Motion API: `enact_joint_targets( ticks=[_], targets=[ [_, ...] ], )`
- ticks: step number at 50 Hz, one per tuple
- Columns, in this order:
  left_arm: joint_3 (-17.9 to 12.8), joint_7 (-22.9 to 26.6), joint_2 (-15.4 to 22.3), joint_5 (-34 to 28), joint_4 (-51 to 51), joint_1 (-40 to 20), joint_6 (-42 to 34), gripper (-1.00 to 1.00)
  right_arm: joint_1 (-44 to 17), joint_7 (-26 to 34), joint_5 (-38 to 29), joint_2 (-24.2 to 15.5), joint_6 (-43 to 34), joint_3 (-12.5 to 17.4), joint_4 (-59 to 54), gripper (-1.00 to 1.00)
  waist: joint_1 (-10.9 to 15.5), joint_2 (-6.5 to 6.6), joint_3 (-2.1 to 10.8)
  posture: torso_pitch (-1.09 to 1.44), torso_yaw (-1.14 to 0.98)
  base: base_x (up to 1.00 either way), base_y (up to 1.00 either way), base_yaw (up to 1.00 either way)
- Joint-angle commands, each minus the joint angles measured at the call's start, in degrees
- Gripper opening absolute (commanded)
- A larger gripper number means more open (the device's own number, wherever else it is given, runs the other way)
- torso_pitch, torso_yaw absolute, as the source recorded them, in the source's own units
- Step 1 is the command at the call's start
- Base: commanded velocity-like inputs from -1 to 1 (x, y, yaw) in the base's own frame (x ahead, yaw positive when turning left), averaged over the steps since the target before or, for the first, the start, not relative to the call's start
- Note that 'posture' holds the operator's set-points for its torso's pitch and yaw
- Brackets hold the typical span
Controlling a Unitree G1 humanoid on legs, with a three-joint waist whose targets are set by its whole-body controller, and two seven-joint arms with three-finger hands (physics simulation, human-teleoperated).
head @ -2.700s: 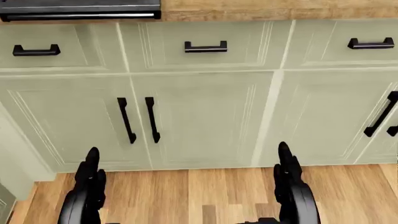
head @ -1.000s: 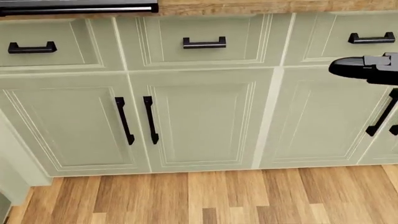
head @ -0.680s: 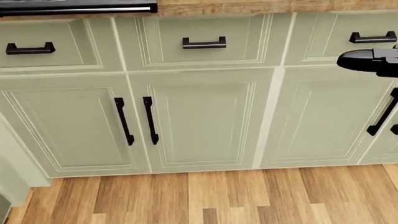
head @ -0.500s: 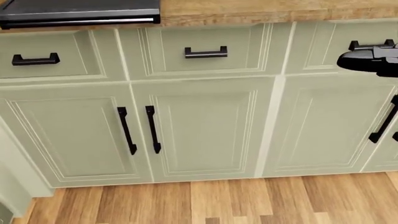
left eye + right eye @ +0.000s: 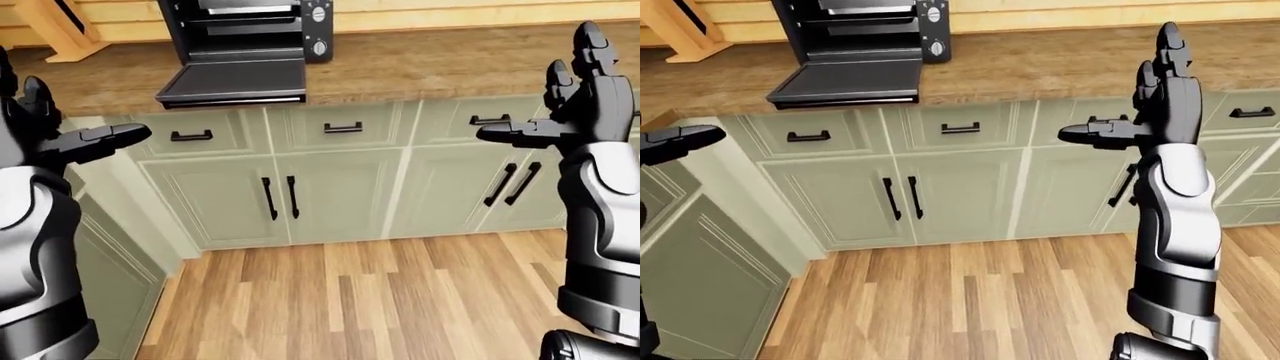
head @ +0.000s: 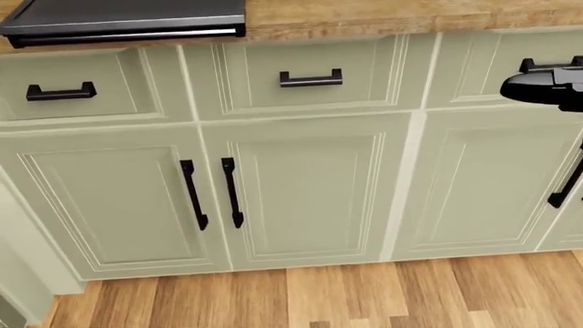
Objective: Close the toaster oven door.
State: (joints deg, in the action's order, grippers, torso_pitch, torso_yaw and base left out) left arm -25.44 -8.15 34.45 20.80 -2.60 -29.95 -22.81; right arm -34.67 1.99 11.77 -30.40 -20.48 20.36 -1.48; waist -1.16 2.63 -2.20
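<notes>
We stand off the counter (image 5: 420,64): the oven (image 5: 250,30) sits at upper left, its door (image 5: 235,81) dropped flat. Both hands, left (image 5: 60,131) and right (image 5: 575,94), are raised, fingers spread, empty. Approach step; next, we judge, step closer and lift the door.

A wooden counter (image 5: 430,64) is seen running across the top of the left-eye view, backed by a light wood-panelled wall (image 5: 450,11). Beneath it, a row of pale green drawers (image 6: 309,75) is fitted, each with a short black handle (image 6: 311,78). Below the drawers, panelled cabinet doors (image 6: 305,195) are set, and two upright black handles (image 6: 211,193) are placed just beside each other where two doors meet. A slanted light wooden piece (image 5: 50,30) is shown at the top left of the left-eye view. The floor (image 5: 380,300) is laid in wood planks of mixed brown tones.
</notes>
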Motion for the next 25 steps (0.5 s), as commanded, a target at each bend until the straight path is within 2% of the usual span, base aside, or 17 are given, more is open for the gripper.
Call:
enact_joint_targets(
  ticks=[1, 3, 4, 6, 8, 13, 15, 16, 18, 19, 20, 22, 25],
  targets=[
    [-1.4, -0.3, 1.5, -0.3, -1.3, -1.4, 1.6, 1.0, -1.8, 0.2, 0.2, -0.7, 1.8, 0.0, 2.2, 1.0, 0.4, -0.28, 1.24, 0.0, 0.0, 0.0, 0.16, 0.0],
    [-1.4, -0.3, 1.5, -0.2, -1.4, -1.5, 1.5, 1.0, -1.8, 0.3, 0.2, -0.7, 1.8, -0.1, 2.3, 1.0, 0.7, 0.24, 1.53, 0.0, 0.0, 0.0, 0.09, 0.0],
    [-1.4, -0.3, 1.6, -0.2, -1.4, -1.6, 1.5, 1.0, -1.8, 0.3, 0.2, -0.7, 1.8, -0.1, 2.4, 1.0, 0.5, 1.04, 1.47, 0.0, 0.0, 0.0, 0.07, 0.0],
    [-1.5, -0.3, 1.7, -0.2, -1.4, -1.6, 1.4, 1.0, -1.6, 0.3, 0.1, -0.6, 2.0, -0.1, 2.4, 1.0, 0.8, 1.0, 1.79, 0.0, 0.0, 0.0, 0.08, 0.0],
    [-1.5, -0.3, 1.7, -0.2, -1.4, -1.6, 1.5, 1.0, -1.6, 0.4, 0.1, -0.7, 2.0, -0.1, 2.4, 1.0, 0.9, -0.03, 1.94, 0.0, 0.0, 0.0, 0.09, 0.0],
    [-1.5, -0.3, 1.7, -0.2, -1.3, -1.6, 1.6, 1.0, -1.5, 0.5, 0.0, -0.7, 2.0, 0.0, 2.5, 1.0, 1.4, -2.67, 0.99, 0.0, 0.0, 0.03, 0.09, 0.0],
    [-1.5, -0.4, 1.8, -0.1, -1.4, -1.6, 1.5, 1.0, -1.5, 0.6, 0.0, -0.7, 2.1, 0.0, 2.5, 1.0, 1.7, -4.46, 1.12, 0.0, 0.0, 0.05, 0.09, 0.0],
    [-1.4, -0.4, 1.8, -0.1, -1.5, -1.6, 1.4, 1.0, -1.5, 0.6, 0.0, -0.7, 2.1, 0.0, 2.5, 1.0, 1.8, -5.98, 1.5, 0.0, 0.0, 0.05, 0.09, 0.0],
    [-1.5, -0.4, 1.8, -0.1, -1.4, -1.7, 1.4, 1.0, -1.5, 0.6, -0.1, -0.7, 2.2, 0.0, 2.4, 1.0, 1.3, -4.44, 1.05, 0.0, 0.0, 0.05, 0.09, 0.0],
    [-1.5, -0.4, 1.9, -0.1, -1.4, -1.7, 1.4, 1.0, -1.7, 0.6, -0.1, -0.8, 2.0, 0.0, 2.3, 1.0, 1.4, -5.08, 0.97, 0.0, 0.0, 0.05, 0.09, 0.0],
    [-1.5, -0.4, 1.8, -0.1, -1.4, -1.7, 1.4, 1.0, -1.6, 0.6, -0.1, -0.8, 2.1, 0.0, 2.4, 1.0, 1.2, -4.99, 1.17, 0.0, 0.0, 0.05, 0.09, 0.0],
    [-1.5, -0.4, 1.8, -0.1, -1.5, -1.6, 1.4, 1.0, -1.4, 0.6, -0.1, -0.7, 2.1, 0.0, 2.5, 1.0, 1.1, -4.51, 1.45, 0.0, 0.0, 0.04, 0.09, 0.0],
    [-1.3, -0.4, 1.8, -0.2, -1.6, -1.7, 1.3, 1.0, -1.9, 0.8, -0.1, -1.0, 1.9, 0.0, 2.4, 1.0, 1.1, -3.07, 0.67, 0.0, 0.0, 0.05, 0.09, 0.0]
  ],
)
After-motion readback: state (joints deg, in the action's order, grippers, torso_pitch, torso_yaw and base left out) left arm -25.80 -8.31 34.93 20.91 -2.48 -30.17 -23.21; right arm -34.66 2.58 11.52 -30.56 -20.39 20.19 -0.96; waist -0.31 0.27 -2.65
